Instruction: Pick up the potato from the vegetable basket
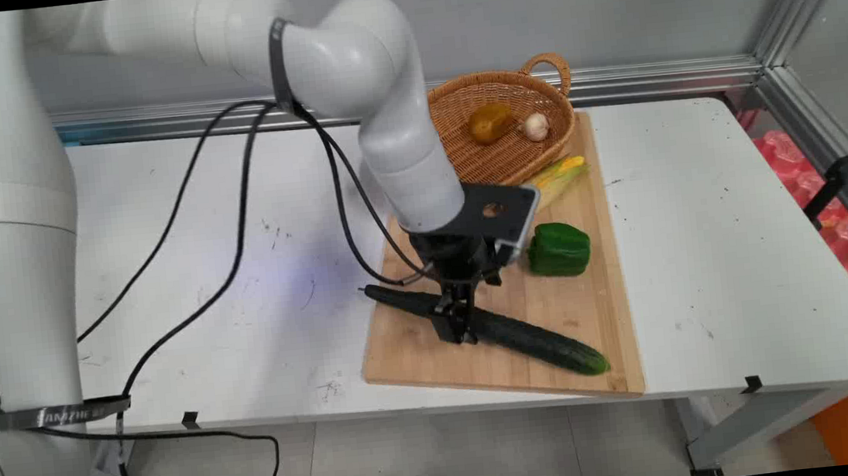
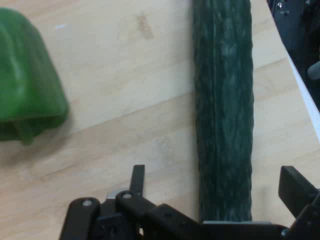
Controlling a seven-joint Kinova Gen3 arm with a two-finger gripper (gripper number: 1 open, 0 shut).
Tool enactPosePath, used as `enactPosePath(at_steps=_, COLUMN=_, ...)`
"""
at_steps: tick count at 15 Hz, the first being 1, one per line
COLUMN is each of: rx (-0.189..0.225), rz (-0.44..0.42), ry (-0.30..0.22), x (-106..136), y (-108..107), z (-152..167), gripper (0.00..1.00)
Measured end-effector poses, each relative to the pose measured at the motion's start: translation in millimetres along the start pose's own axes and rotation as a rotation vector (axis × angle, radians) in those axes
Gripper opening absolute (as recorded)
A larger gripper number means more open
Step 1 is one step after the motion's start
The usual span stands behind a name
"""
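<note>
A: What lies on the board?

B: A pale bamboo slab with straight grain, flat on the white tabletop. On it a long, dark, bumpy-skinned cucumber runs from about 10 o'clock to 4 o'clock across the near half. A glossy, blocky green pepper sits at 1 o'clock from the cucumber's middle, apart from it.

A: And the gripper?

B: It points straight down over the cucumber's left half. In the hand view its black fingers stand wide apart, one on each side of the cucumber, with gaps showing; it grips nothing. The pepper shows at the upper left there.

A: Any containers?

B: A round woven wicker basket with a loop handle, at 12 o'clock on the board's far end. Inside are a smooth brownish-yellow potato and a small white garlic bulb, just beside each other. A corn cob with pale green husk lies just outside the basket's near rim.
</note>
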Motion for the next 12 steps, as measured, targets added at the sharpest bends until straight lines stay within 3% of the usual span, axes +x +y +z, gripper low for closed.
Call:
enactPosePath(at_steps=7, rx=0.045, rz=-0.139, ry=0.015, x=-11, y=-3, z=-69, gripper=1.0)
enactPosePath(at_steps=12, rx=0.131, rz=-0.31, ry=0.035, x=-33, y=-12, z=-119, gripper=1.0)
